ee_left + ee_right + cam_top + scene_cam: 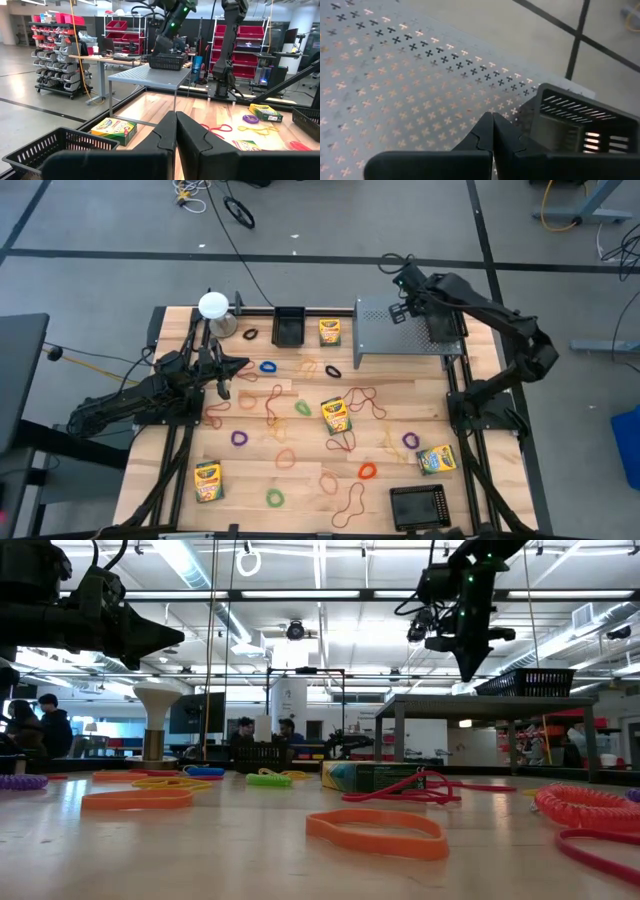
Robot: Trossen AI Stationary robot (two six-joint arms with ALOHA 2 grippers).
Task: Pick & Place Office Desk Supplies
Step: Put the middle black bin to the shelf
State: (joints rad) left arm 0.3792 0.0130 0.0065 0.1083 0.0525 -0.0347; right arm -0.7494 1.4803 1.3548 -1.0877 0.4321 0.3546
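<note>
Nothing is in hand yet: rubber bands [272,404] and crayon boxes [336,414] lie scattered on the wooden table [300,480] beside the perforated grey shelf [395,328], so I judge the next move calls for opening a gripper and descending onto one item. The left gripper [240,364] hangs well left of that shelf, fingers [165,135] clenched on nothing. The right gripper [493,131] hovers over the shelf by a black mesh basket [580,122], also pressed shut and empty.

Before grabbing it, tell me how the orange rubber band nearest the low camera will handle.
The orange rubber band lies flat as a thin loop, so it will probably go floppy when lifted. It looks very light, so a push likely slides it along the wooden table. Being flat, it should not roll.
</note>
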